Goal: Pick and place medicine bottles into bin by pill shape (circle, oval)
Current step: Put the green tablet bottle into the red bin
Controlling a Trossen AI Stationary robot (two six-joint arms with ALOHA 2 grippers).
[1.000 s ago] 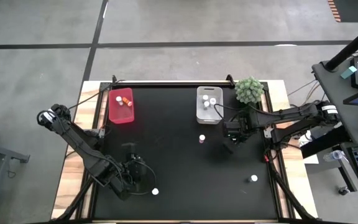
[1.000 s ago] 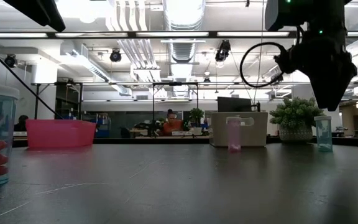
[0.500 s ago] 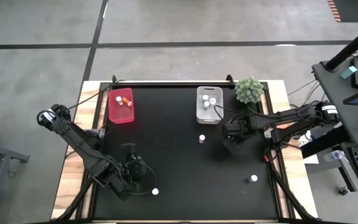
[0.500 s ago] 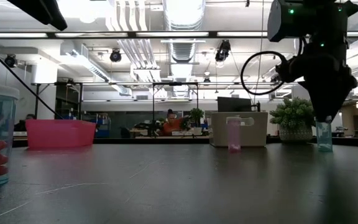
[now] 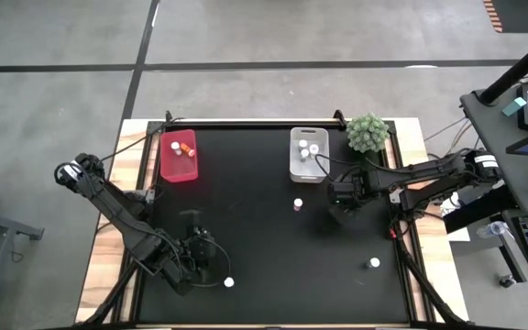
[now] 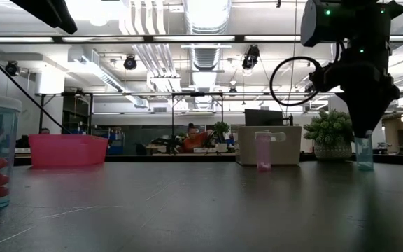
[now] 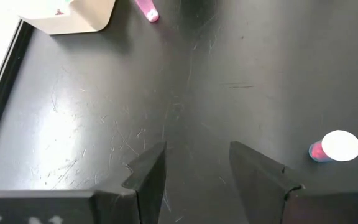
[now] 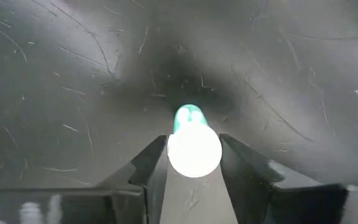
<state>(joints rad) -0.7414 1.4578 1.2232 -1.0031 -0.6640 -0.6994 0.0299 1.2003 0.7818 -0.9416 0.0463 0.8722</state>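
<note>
A green vial with a white cap stands upright on the black table, right of centre; it also shows in the low view. My right gripper points down over it, open, with one finger on either side of the cap; in the high view it hides the vial. My left gripper waits open and empty near the table's front left. A pink vial stands at mid table. A blue vial with red pills in it stands near the left gripper. Another vial stands at the front right. My right gripper stands from above, pointing down, with its fingertips close beside the two sides of the green vial's white cap. I cannot tell whether they touch it. The vial stands upright on the table.
A red bin holding vials sits at the far left, and a white bin holding vials at the far middle. A green plant ball stands at the far right corner. The table's middle is bare black surface.
My right gripper has come down over the green vial, so its fingertips now reach the cap. The vial has stayed upright in place.
</note>
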